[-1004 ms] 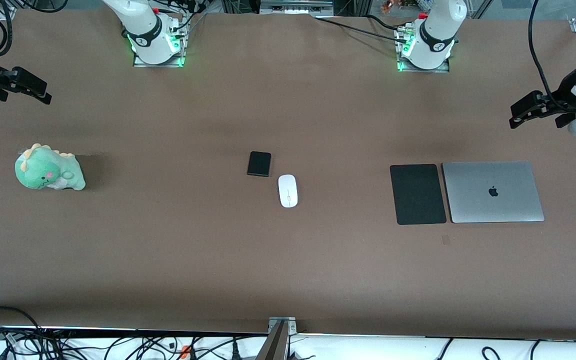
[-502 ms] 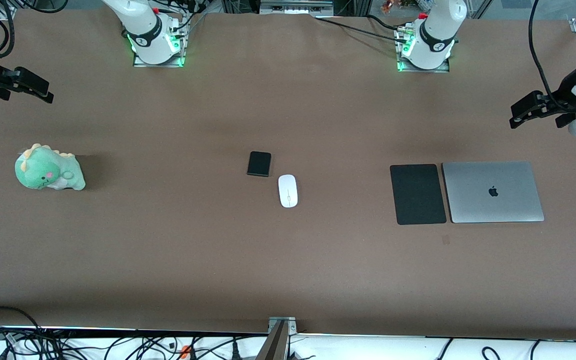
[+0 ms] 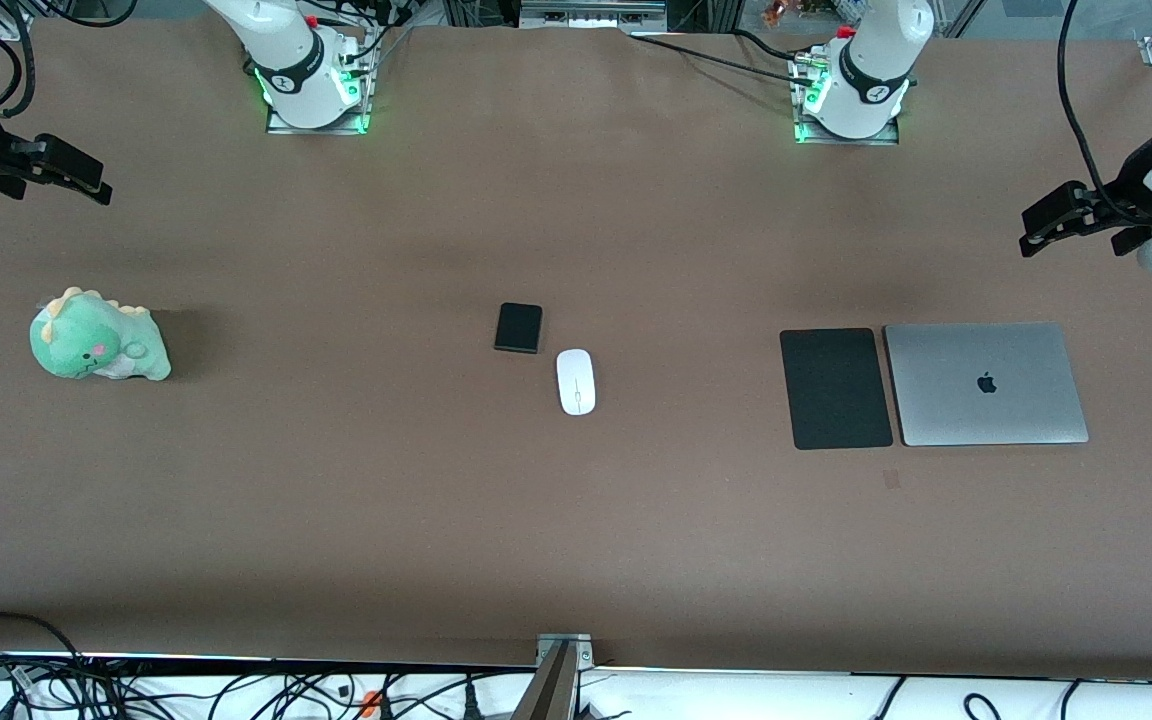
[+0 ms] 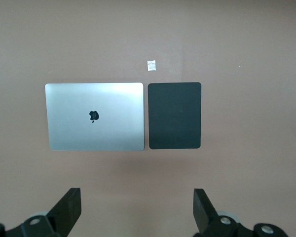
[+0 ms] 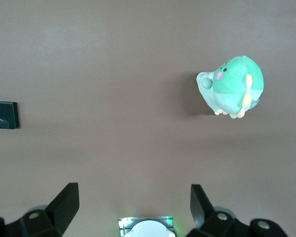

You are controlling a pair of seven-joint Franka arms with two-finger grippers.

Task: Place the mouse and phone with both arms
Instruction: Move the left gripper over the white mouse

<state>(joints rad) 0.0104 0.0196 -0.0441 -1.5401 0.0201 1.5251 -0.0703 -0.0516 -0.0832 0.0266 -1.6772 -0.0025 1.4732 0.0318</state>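
The white mouse (image 3: 575,381) lies near the table's middle. The small black phone (image 3: 518,327) lies beside it, slightly farther from the front camera, and its edge shows in the right wrist view (image 5: 4,114). My right gripper (image 3: 86,180) hangs open and empty above the table at the right arm's end; its jaws (image 5: 134,193) stand wide. My left gripper (image 3: 1041,225) hangs open and empty above the left arm's end, over bare table next to the laptop; its jaws (image 4: 136,197) are also wide apart.
A closed silver laptop (image 3: 986,383) and a large black pad (image 3: 835,388) lie side by side toward the left arm's end. A green plush dinosaur (image 3: 96,338) sits toward the right arm's end. A small pale scrap (image 4: 151,65) lies by the pad.
The right gripper has drifted slightly toward the table's middle. The left arm, mouse and phone have not moved.
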